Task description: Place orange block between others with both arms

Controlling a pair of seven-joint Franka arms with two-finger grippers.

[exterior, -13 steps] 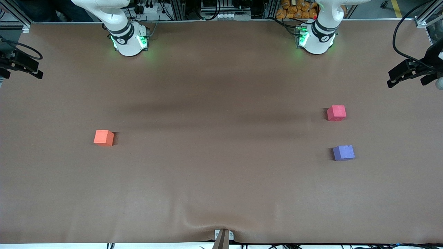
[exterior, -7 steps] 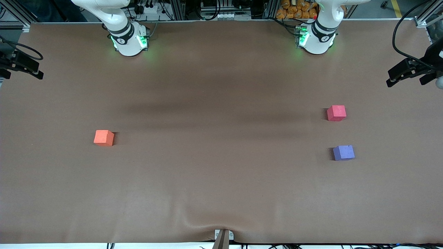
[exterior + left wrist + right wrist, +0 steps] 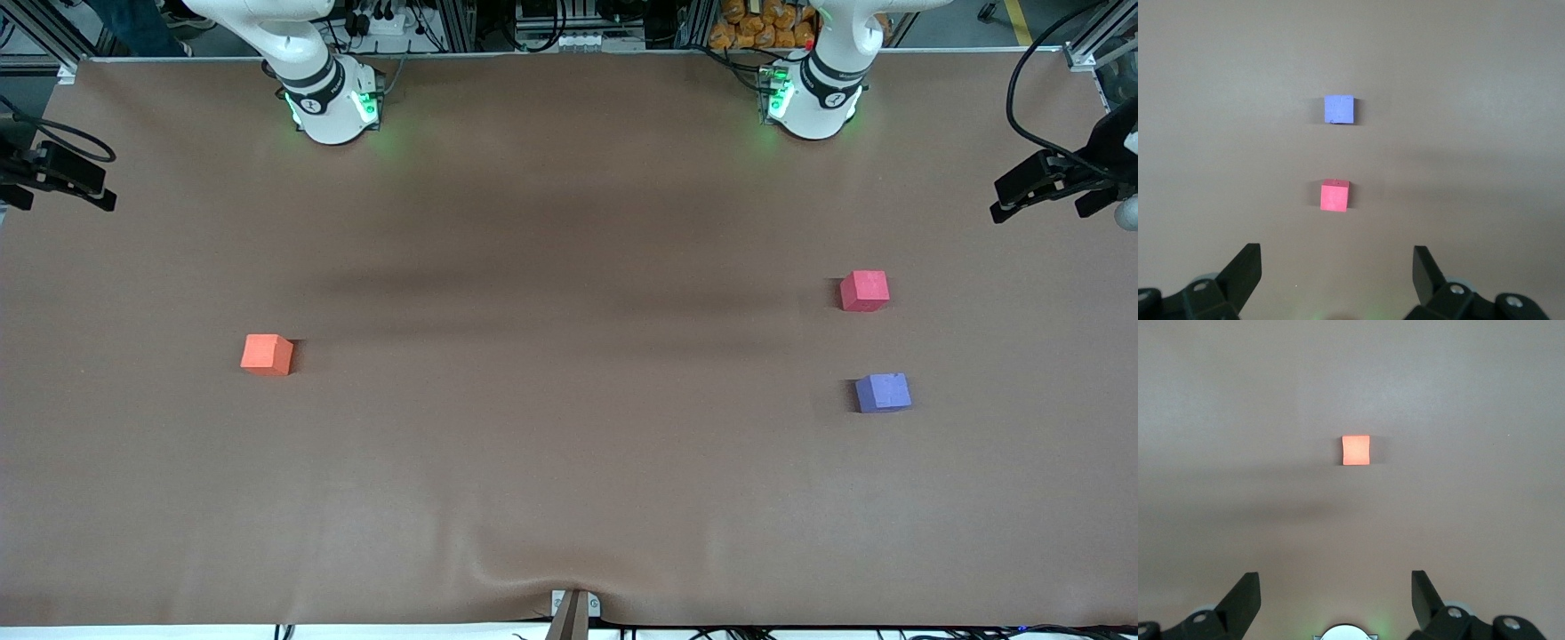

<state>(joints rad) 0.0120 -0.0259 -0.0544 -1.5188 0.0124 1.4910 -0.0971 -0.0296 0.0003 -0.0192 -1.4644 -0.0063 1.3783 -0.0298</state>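
The orange block [image 3: 267,354] rests alone on the brown table toward the right arm's end; the right wrist view also shows the orange block [image 3: 1355,450]. The others sit toward the left arm's end: the pinkish-red cube [image 3: 864,291], and the blue-purple cube [image 3: 883,392] nearer the front camera, with a gap between them. Both hands show in the front view. My right gripper [image 3: 1335,576] hangs open and empty high over bare table by its base. My left gripper [image 3: 1337,252] is open and empty too, high over the table, with the pinkish-red cube [image 3: 1335,195] and the blue-purple cube [image 3: 1339,109] in view.
The right arm's base [image 3: 331,102] and the left arm's base [image 3: 813,98] glow green along the table's back edge. My black grippers [image 3: 62,173] [image 3: 1049,182] reach in at both ends. The brown cover wrinkles near a clamp [image 3: 573,612] at the front edge.
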